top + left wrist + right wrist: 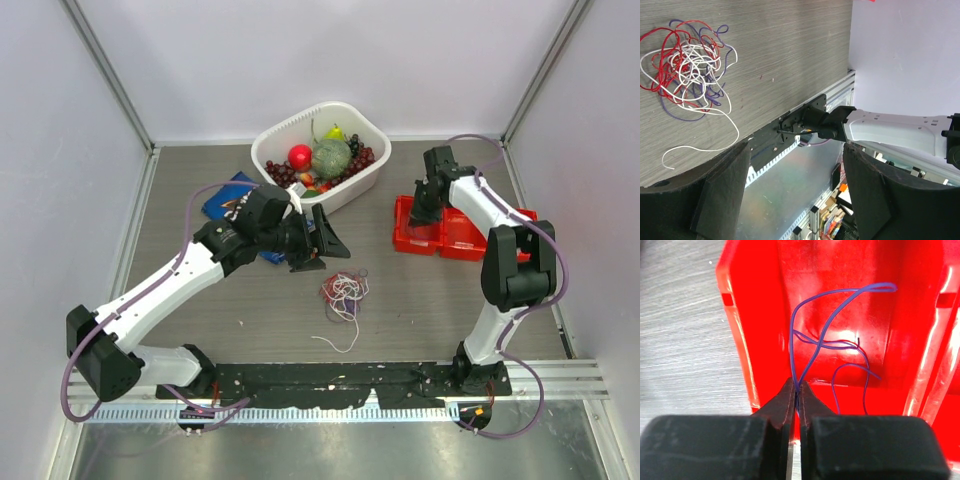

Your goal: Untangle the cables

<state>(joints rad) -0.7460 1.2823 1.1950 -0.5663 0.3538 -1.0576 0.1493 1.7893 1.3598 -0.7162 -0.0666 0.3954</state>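
- The cables (343, 292) lay in a small loose knot on the table (220, 310), between the two arms and just ahead of the left gripper (330, 256).
- The knot mixed red, white and purple strands. One white strand (700, 147) trailed free out of it toward the near edge.
- The left gripper's fingers were spread wide, held nothing, and hung near the knot without touching it.
- The right gripper (796, 385) was well apart from the knot, over a red bin (765, 300). Its fingers were pressed together on a single purple wire (826, 325), whose loops hung down inside the bin.
- Judged by their thinness and the way they curled, the cables were very light and limp, with a little spring that kept their loops open.
- A pull on one strand would probably have dragged the whole knot along, since nothing weighed it down.
- They looked smooth and thin, so they would likely slip out of a loose pinch. A firm fingertip grip on one strand would suit best.
- The best place to take hold seemed the free white end, or an outer loop standing clear of the rest.
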